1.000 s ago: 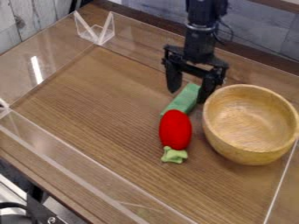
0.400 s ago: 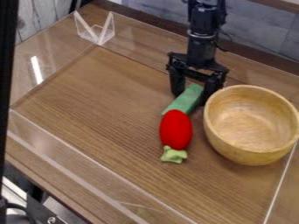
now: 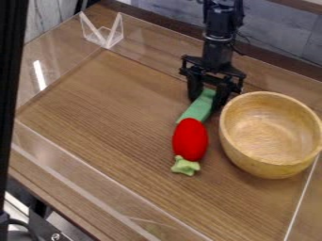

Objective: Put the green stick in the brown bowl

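Now the gripper [image 3: 209, 94] stands almost straight down over the upper end of the green stick [image 3: 197, 107], and its jaws are closed on that end. The stick lies on the wooden table [image 3: 101, 122], its lower end touching the red toy vegetable [image 3: 189, 140], just beside the brown bowl [image 3: 269, 132]. The grasp step looks finished; next it should lift the stick clear of the toy and carry it over the rim.
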You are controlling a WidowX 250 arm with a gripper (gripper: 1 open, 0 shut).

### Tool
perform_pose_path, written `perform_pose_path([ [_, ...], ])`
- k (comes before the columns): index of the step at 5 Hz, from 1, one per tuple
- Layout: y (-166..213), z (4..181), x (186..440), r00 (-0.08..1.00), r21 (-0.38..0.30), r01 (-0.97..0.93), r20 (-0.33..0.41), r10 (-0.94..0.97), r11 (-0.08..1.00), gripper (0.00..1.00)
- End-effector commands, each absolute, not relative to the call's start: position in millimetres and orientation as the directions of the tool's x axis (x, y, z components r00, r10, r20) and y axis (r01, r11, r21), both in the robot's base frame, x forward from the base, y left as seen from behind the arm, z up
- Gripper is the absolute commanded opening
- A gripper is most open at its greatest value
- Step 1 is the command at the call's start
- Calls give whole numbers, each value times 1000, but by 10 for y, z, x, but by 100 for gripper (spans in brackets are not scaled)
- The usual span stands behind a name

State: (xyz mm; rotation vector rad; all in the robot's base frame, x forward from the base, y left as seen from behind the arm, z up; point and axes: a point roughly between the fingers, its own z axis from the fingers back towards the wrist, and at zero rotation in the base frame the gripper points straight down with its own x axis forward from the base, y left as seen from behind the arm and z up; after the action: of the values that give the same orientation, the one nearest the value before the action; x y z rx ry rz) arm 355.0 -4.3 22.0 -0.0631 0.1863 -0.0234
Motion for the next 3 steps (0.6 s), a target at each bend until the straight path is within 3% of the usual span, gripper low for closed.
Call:
perform_pose_path([
  [1, 7, 299, 3660, 989, -68, 28, -144, -37, 997, 0],
  [3, 23, 254, 3694, 988, -75, 34, -147, -45, 997, 0],
])
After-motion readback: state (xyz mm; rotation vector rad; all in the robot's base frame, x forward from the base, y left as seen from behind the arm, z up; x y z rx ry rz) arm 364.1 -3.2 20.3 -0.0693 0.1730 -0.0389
